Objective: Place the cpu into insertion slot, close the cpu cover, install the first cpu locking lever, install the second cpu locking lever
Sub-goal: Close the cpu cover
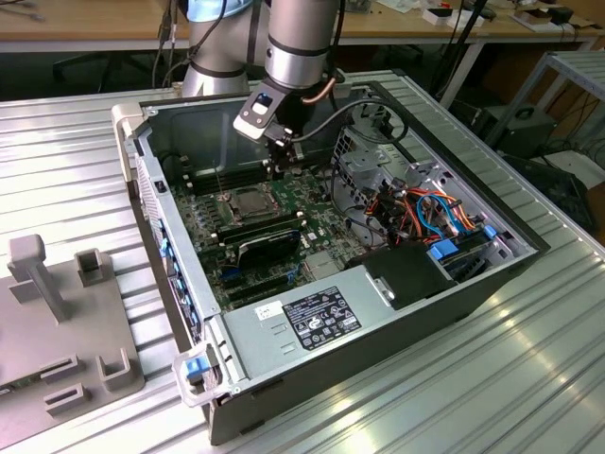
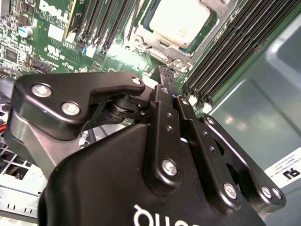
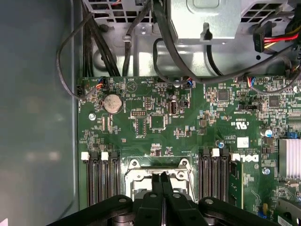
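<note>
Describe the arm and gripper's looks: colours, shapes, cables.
The arm is a silver-grey cylinder with a pale blue joint cap. A white-and-black camera box sits at its wrist, and a black cable loops off. The gripper is matte black, with jointed link bars, silver screw heads and white lettering.

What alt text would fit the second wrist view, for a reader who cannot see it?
The black claw, fingers shut, points its tips at the edge of the silver cpu cover, which frames the seated cpu on a green motherboard.
</note>
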Controlling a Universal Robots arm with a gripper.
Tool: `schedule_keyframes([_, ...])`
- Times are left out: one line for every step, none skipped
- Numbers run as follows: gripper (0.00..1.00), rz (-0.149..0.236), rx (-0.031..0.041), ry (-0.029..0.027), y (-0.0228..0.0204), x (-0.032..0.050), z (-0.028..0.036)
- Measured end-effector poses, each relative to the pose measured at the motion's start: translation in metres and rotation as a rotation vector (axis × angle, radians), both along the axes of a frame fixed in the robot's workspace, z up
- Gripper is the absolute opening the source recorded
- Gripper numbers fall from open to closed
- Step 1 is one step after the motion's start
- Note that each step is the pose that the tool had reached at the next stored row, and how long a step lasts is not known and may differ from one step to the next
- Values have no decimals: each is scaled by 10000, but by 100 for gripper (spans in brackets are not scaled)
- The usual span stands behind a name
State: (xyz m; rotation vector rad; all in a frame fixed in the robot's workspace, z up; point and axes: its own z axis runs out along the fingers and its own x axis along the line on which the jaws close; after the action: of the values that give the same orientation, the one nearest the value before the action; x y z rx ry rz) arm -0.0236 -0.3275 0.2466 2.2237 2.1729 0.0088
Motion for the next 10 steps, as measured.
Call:
schedule_keyframes([11, 1, 0, 0, 0, 0, 0])
schedule_keyframes([11, 1, 0, 0, 0, 0, 0])
schedule_keyframes([11, 2, 0, 0, 0, 0, 0])
schedule_keyframes([11, 1, 0, -1, 0, -2, 0])
schedule_keyframes([11, -2, 1, -1, 0, -8, -1])
schedule_keyframes([11, 0, 1, 1, -1, -30, -5])
schedule_keyframes([11, 0, 0, 6, -1, -57, -12])
schedule_keyframes([11, 5, 1, 16, 0, -96, -23])
schedule_keyframes([11, 6, 0, 24, 0, -124, -31])
schedule_keyframes([11, 8, 0, 30, 0, -157, -42])
